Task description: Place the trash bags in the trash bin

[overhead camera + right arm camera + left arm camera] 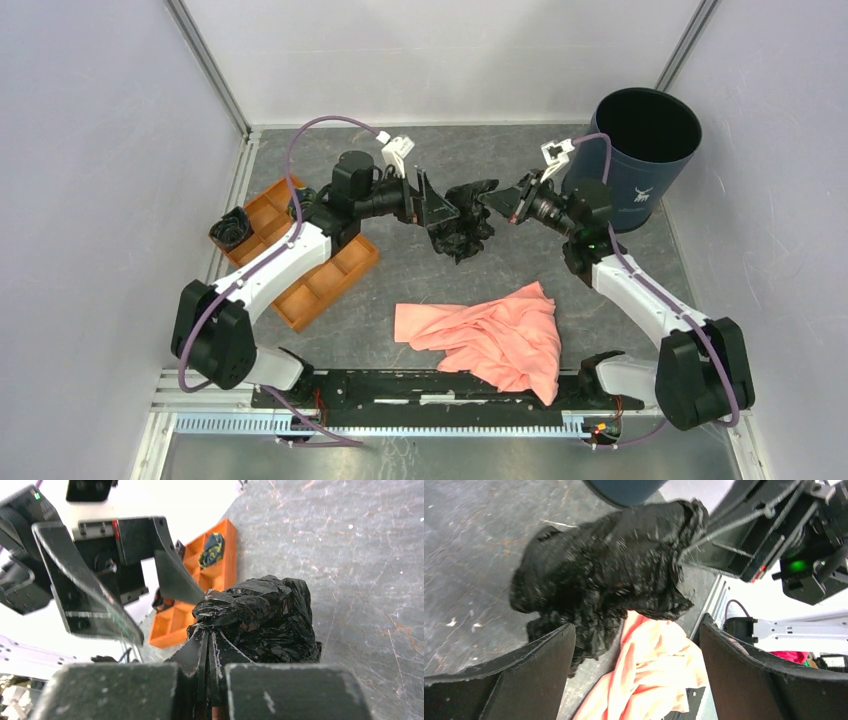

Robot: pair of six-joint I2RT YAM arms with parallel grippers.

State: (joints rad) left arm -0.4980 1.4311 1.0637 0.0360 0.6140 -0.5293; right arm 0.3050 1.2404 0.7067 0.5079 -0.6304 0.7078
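Note:
A crumpled glossy black trash bag hangs between my two grippers over the middle of the table. My right gripper is shut on its upper right edge; the right wrist view shows the closed fingertips pinching the film of the bag. My left gripper is open just left of the bag, its jaws wide apart, with the bag in front of them and not held. The navy trash bin stands upright at the back right, behind the right arm.
A salmon-pink cloth lies crumpled at the near centre. An orange compartmented tray sits on the left under the left arm, with a small dark object at its far-left corner. Grey walls close in both sides.

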